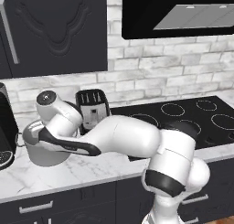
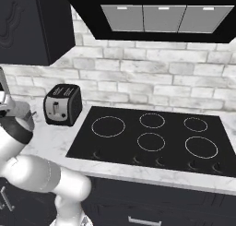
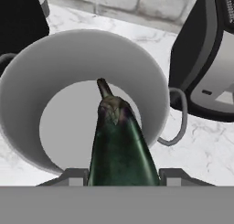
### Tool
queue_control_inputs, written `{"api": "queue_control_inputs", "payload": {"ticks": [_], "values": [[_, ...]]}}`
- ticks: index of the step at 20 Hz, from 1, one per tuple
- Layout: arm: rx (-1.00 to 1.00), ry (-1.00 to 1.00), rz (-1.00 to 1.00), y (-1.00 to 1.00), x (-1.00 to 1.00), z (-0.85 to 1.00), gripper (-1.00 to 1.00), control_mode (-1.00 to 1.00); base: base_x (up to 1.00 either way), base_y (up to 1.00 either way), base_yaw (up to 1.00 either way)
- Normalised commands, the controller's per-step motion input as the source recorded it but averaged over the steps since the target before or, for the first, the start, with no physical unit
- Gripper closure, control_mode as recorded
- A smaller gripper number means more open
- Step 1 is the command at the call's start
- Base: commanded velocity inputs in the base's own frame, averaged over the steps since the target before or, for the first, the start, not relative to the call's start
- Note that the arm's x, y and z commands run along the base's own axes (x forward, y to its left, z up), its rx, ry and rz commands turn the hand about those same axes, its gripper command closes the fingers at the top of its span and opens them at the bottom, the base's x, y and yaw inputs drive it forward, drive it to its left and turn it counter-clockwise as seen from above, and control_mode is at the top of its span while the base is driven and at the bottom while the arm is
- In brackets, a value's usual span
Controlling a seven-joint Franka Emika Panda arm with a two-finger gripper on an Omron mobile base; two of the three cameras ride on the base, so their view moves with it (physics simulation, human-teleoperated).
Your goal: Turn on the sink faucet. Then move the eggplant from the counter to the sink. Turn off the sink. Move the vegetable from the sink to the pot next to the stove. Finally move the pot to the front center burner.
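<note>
In the hand view my gripper (image 3: 122, 175) is shut on the eggplant (image 3: 119, 141), a dark, glossy vegetable with its stem end pointing away from the hand. It hangs over the mouth of the light grey steel pot (image 3: 55, 63), stem tip above the pot's bare floor. In the left base view the pot (image 1: 45, 155) stands on the white marble counter (image 1: 91, 170) left of the stove (image 1: 183, 113), with my arm bent over it. The black cooktop's (image 2: 152, 133) burner rings are bare.
A dark toaster (image 1: 93, 109) stands just right of the pot, close to its side handle (image 3: 176, 118). A black coffee machine (image 1: 5, 131) sits on the pot's left. Dark wall cabinets and a range hood hang above.
</note>
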Motion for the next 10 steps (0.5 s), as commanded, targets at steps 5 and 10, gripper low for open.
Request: {"api": "queue_control_inputs", "payload": {"ticks": [5,10], "values": [[0.00,0.02,0.00,0.11,0.48,-0.15,1.00,-1.00,0.00,0.00,0.00],[0.02,0.02,0.01,0.05,0.32,-0.26,1.00,-1.00,0.00,0.00,0.00]]}}
